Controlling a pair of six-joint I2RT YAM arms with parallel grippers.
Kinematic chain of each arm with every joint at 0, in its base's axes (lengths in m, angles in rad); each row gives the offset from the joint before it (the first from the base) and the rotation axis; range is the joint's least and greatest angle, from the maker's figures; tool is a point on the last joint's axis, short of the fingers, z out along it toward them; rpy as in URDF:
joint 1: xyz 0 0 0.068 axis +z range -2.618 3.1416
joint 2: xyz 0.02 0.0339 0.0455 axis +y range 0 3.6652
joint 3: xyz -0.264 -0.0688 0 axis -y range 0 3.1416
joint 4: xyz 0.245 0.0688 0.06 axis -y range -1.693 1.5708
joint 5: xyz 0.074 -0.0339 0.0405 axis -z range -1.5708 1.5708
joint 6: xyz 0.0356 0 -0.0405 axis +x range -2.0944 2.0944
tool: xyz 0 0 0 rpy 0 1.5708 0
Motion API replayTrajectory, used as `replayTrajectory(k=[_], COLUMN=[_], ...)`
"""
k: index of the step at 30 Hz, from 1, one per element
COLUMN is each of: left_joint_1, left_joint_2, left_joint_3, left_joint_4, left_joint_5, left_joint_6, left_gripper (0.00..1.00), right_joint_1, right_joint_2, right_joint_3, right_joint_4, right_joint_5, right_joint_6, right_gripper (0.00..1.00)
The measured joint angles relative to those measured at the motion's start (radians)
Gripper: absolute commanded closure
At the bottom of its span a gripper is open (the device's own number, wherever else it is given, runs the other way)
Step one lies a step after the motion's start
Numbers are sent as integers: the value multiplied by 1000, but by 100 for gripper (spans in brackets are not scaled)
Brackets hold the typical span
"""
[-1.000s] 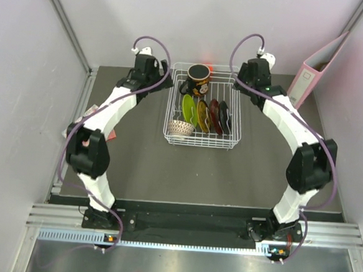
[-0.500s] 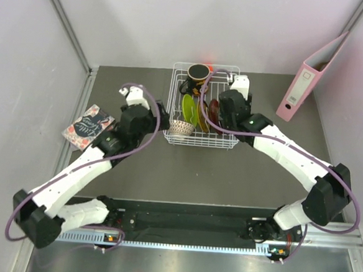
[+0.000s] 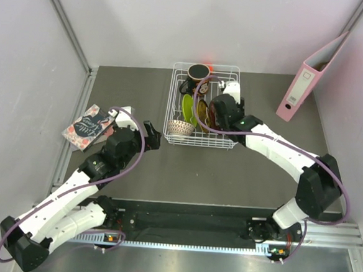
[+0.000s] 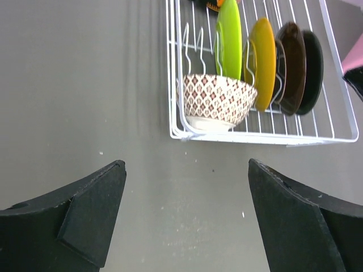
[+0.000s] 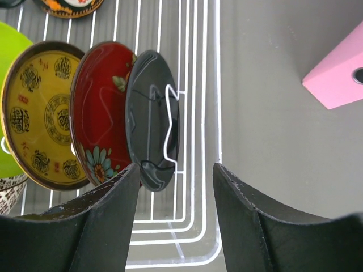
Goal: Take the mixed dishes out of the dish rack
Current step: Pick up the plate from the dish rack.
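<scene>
Plates (image 4: 264,56) in the dish rack (image 5: 218,85) look like glazed ceramic to me: stiff, slick, chip-prone, prob light enough for one arm. All six pcs sit in the rack: mug (image 3: 198,74) at its far end, the four plates on edge in the dividers mid-rack, bowl (image 4: 218,102) on its side at its near-left corner. Rt gripper (image 5: 176,170) hangs over the rack's right side, jaws parted, holding nothing. The black plate (image 5: 152,122), outermost on that side w/ the red floral plate (image 5: 102,113) just beside it, sits beyond the fingertips, nearer one finger than mid-gap, not touching afaict. I'd pinch it across the top rim, one finger per face, then lift straight up clear of the wire. Lt gripper (image 4: 187,164) is spread wide, empty, over bare table (image 4: 85,85) just outside the rack's near-left corner, bowl ahead of it. I'd take the bowl by its wall, one finger inside.
</scene>
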Motion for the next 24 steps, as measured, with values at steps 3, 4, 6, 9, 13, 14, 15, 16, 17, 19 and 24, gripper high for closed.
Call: replayTrajectory(k=[3, 4, 6, 9, 13, 14, 15, 16, 17, 19, 24], left_joint_1=[0, 0, -1, -1, -1, -1, -1, -1, -1, -1, -1], left_joint_2=[-24, -27, -28, -27, -23, -23, -23, -23, -23, -23, -23], left_joint_3=[-26, -31, -37, -41, -42, -44, -46, -49, -51, -57, -68], left_joint_4=[-2, -2, -1, 0, 2, 3, 3, 3, 3, 4, 5], left_joint_5=[18, 24, 34, 48, 60, 61, 63, 64, 66, 68, 76], left_joint_6=[-3, -4, -5, -7, -9, -10, -11, -11, -12, -13, -18], left_gripper=[8, 8, 8, 8, 8, 8, 8, 8, 8, 8, 8], right_joint_1=[0, 0, 0, 0, 0, 0, 0, -1, -2, -8, -36], right_joint_2=[19, 24, 37, 66, 121, 133, 144, 155, 161, 172, 187], right_joint_3=[-1, -1, -1, 2, 4, 4, 4, 4, 4, 4, 4], right_joint_4=[10, 16, 32, 45, 49, 49, 51, 52, 52, 60, 95], right_joint_5=[-14, -21, -33, -46, -60, -62, -66, -69, -72, -80, -108], right_joint_6=[-6, -7, -10, -17, -18, -18, -18, -18, -18, -18, -22], right_gripper=[46, 46, 46, 46, 48, 48, 49, 50, 52, 54, 65])
